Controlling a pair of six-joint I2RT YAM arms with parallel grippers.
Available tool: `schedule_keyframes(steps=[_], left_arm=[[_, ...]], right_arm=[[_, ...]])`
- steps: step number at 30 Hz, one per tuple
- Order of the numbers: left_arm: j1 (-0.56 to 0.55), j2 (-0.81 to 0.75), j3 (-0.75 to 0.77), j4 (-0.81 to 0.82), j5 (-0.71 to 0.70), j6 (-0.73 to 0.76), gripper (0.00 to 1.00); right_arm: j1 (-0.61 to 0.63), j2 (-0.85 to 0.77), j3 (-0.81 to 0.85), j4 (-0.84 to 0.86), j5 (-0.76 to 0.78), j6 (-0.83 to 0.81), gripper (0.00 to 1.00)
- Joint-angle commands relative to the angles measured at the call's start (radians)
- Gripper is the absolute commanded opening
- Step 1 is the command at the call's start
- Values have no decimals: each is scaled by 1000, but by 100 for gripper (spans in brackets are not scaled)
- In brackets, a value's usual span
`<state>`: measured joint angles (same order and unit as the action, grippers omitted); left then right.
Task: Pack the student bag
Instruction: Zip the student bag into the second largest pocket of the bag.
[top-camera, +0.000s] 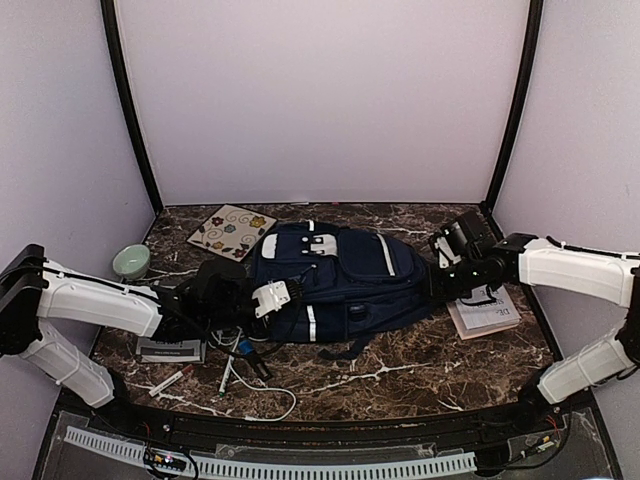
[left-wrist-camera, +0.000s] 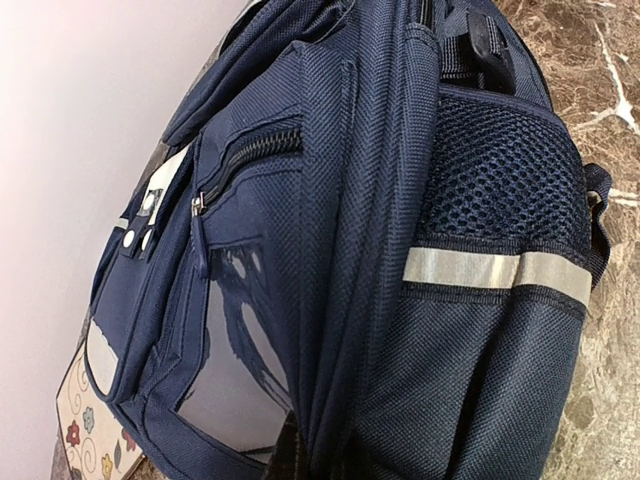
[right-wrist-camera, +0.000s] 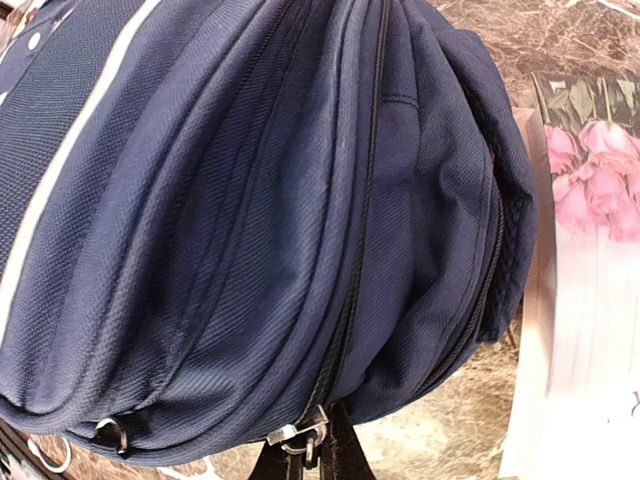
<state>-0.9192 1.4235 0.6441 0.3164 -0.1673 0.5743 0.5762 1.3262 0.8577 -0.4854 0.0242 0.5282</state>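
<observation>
**Student bag (top-camera: 340, 280) lying between two closed grippers**

Worktop (top-camera: 400, 370): marbled, with the bag lying front-up at its middle between both arms. The bag is soft, bulky woven fabric and will likely sag and fold if lifted. Seams and zipper tabs look like the firmest holds. Left gripper (top-camera: 272, 297): closed tight at the bag's side; whether it pinches cloth cannot be told. Right gripper (right-wrist-camera: 305, 462): closed narrow, apparently pinching the metal zipper pull (right-wrist-camera: 296, 434).
</observation>
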Motion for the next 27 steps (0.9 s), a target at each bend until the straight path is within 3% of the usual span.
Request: schedule_keyframes(steps=[1,5,7,14,15,18,19,21,22,24,25,26,27], left_arm=[[14,-84,-32,13,-19,23,0],[14,-87,-42,24,-44,35,0],[18,-86,-56,59,-73,46,0],[223,-28,3,174,-22,-23,0],[231,4,49,168,-94,-7,3],[232,63,137,136,-162,18,57],[232,58,143,133,-126,10,64],[228,-23,102,155,45,-12,68],[226,-85,56,188,193,-19,69],[226,-210,-59,344,508,-41,82],[222,-247,-105,414,673,-69,82],[210,-256,-113,407,741,-101,71],[181,-245,-69,291,766,-95,55]], right_arm=[[-135,15,57,-83,203,-89,0],[-167,44,127,-114,203,-120,0],[-159,45,128,-107,128,-133,0],[70,-3,3,126,-198,-64,0],[102,0,-14,184,-234,-31,0],[189,47,-29,334,-304,72,0],[208,67,-24,362,-319,90,0],[234,95,-11,396,-348,119,0],[240,102,-4,400,-361,133,0],[246,109,4,399,-383,150,0],[247,110,6,395,-393,155,0],[247,108,8,387,-400,158,0],[247,108,12,374,-400,158,0]])
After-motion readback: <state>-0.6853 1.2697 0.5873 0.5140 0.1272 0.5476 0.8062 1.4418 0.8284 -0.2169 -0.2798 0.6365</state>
